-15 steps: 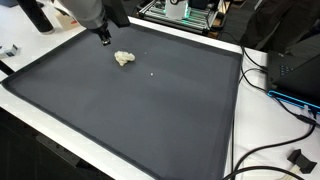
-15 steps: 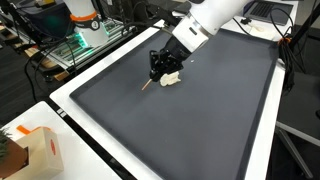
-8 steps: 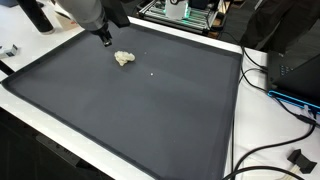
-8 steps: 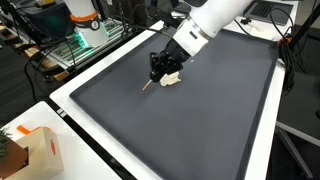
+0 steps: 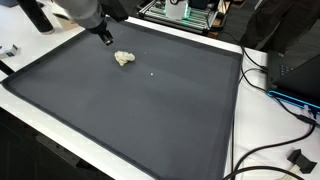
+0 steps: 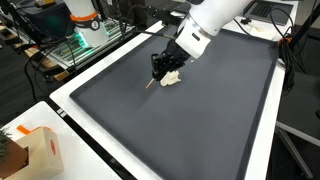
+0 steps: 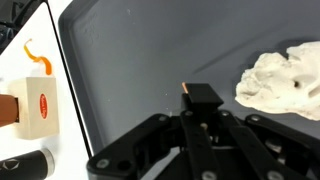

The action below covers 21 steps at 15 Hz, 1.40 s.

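Gripper check: black two-finger gripper on a white arm, low over the far left part of the flat dark grey mat in an exterior view. Fingers closed on a thin wooden stick, nearly meeting in wrist view; small orange edge at the fingertip, the end of that stick.

Nearest item: cream crumpled lump, flat on the mat, just right of the gripper and slightly nearer. Seen partly behind the gripper in an exterior view, lump just beside it. In wrist view, lump right of the fingertip, close but apart, with bare mat between.

Surroundings: white table bordering the mat; cardboard box with red label at the near left corner, also in wrist view; black cables off the right edge.
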Each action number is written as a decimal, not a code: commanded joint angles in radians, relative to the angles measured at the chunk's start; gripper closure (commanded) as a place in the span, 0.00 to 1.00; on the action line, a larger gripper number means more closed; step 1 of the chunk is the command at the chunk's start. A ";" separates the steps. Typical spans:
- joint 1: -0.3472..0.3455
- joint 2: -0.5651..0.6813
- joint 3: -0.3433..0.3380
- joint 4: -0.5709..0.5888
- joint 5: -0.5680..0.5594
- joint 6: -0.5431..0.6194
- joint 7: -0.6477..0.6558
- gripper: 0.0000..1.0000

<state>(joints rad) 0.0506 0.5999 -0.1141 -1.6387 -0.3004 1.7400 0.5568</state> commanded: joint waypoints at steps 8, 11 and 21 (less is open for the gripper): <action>-0.053 -0.103 0.023 -0.043 0.115 0.082 -0.266 0.97; -0.069 -0.141 0.034 -0.058 0.156 0.106 -0.345 0.97; -0.117 -0.289 0.068 -0.149 0.306 0.183 -0.604 0.97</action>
<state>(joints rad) -0.0428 0.3860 -0.0674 -1.7087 -0.0346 1.8764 0.0203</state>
